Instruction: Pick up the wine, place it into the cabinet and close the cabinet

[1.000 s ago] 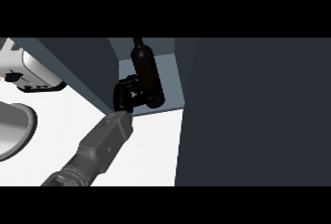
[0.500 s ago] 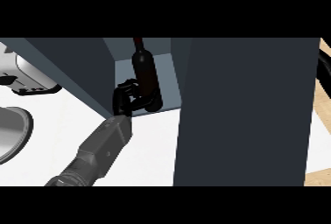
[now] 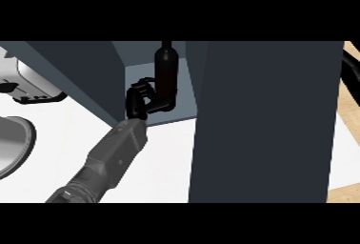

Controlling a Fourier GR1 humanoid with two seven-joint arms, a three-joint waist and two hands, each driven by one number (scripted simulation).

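You are looking at flat, even light: the white counter (image 3: 169, 157) reads bright with no glare. The cabinet door (image 3: 264, 119) is a dark, unlit slab. Inside the cabinet (image 3: 184, 95) it is lighter, so the dark bottle (image 3: 166, 71) stands out clearly.

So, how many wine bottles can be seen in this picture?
1. The wine bottle stands upright inside the open cabinet, with the left hand curled round its lower part. The cabinet door hides much of the view, so others may be hidden.
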